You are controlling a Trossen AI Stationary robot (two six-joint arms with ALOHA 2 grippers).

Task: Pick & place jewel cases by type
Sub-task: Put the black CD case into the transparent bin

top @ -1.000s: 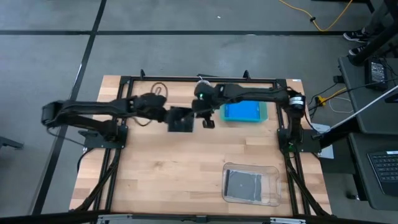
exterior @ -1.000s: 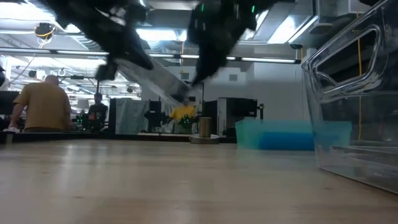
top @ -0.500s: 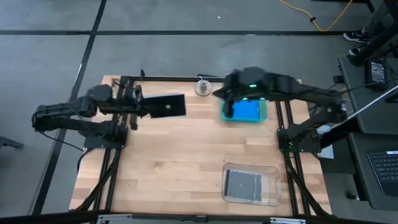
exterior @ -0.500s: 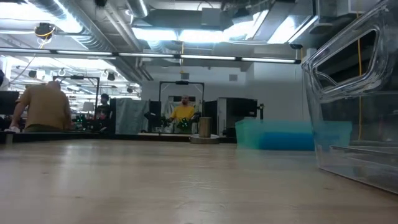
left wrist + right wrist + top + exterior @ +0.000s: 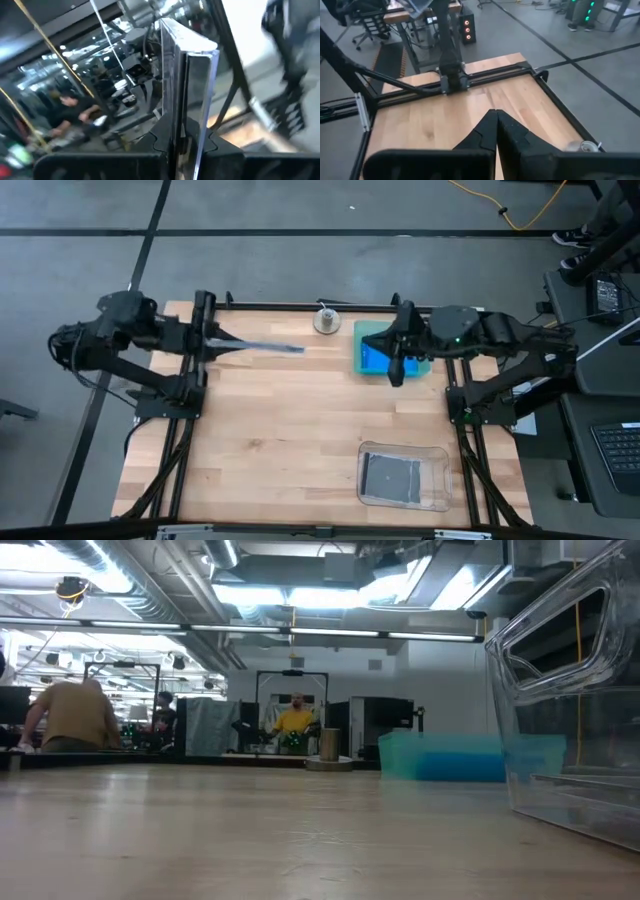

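Over table (image 5: 270,440): left gripper (image 5: 212,344) holds jewel case (image 5: 262,347) edge-on.

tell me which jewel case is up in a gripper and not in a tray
The dark jewel case, seen edge-on in the left gripper. The blue case lies in the teal tray, another dark case in the clear tray.

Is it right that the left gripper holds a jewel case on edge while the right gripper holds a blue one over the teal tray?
Not quite. The right gripper is shut on nothing, as the right wrist view shows. The rest stands: the left gripper holds a jewel case on edge, and the right one hangs over the teal tray.
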